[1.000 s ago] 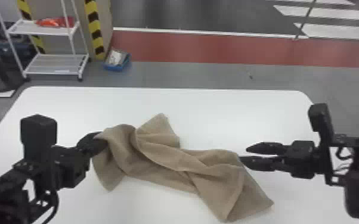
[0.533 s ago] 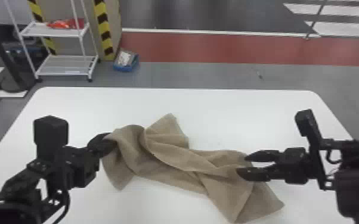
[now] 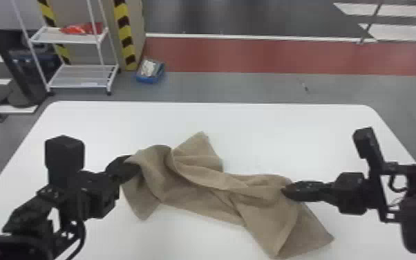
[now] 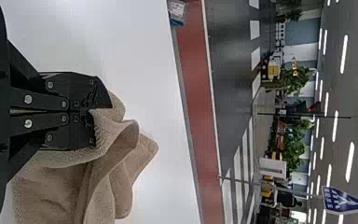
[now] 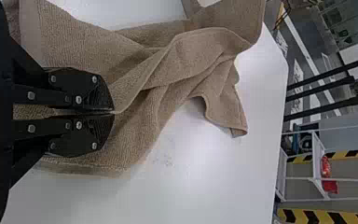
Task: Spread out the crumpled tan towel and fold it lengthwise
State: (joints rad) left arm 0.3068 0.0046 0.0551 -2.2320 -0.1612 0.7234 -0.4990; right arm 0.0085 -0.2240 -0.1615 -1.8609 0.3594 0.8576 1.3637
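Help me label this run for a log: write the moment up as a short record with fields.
towel: tan, crumpled, with folds across its middle
surface: white table
left gripper: shut on the towel's left end
right gripper: shut on the towel near its right end
spreading: not finished
lengthwise fold: not made

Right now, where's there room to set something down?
White tabletop is bare between the crumpled tan towel and the far edge, and nearer, between towel and black left arm. Crowded: where the black left gripper and black right gripper pinch it.
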